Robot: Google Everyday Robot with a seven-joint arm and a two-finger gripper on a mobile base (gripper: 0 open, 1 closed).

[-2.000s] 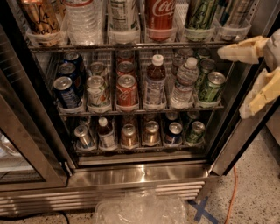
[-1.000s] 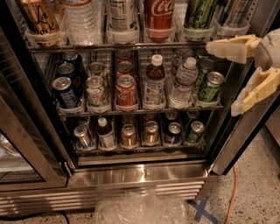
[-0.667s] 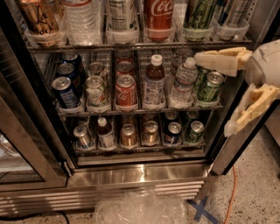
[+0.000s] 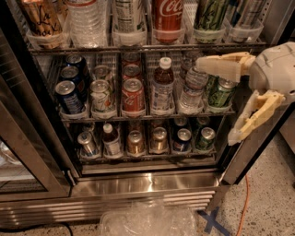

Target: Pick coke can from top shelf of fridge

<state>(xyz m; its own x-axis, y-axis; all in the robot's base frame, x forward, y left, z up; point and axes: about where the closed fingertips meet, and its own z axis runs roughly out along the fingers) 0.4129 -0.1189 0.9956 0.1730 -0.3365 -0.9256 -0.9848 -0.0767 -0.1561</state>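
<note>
Sliding further left than before, the wide-open hand [image 4: 216,100] sits low beside a water bottle [image 4: 189,94] and could knock it over, while the coke can [image 4: 167,14] waits higher on the top shelf [image 4: 92,48] of the fridge [image 4: 138,184].

Shop or break-room corner: stocked commercial drinks fridge [image 4: 138,184] on speckled floor [image 4: 269,207], jaws at its right.

The hand [image 4: 215,100] hangs at the right side of the fridge [image 4: 138,184], its two cream fingers [image 4: 221,64] spread wide apart in front of the middle rack's green can [image 4: 222,94] and water bottle [image 4: 191,92]. The coke can [image 4: 167,14] stands in a clear tray on the top shelf [image 4: 92,49], above and left of the hand, untouched.
</note>
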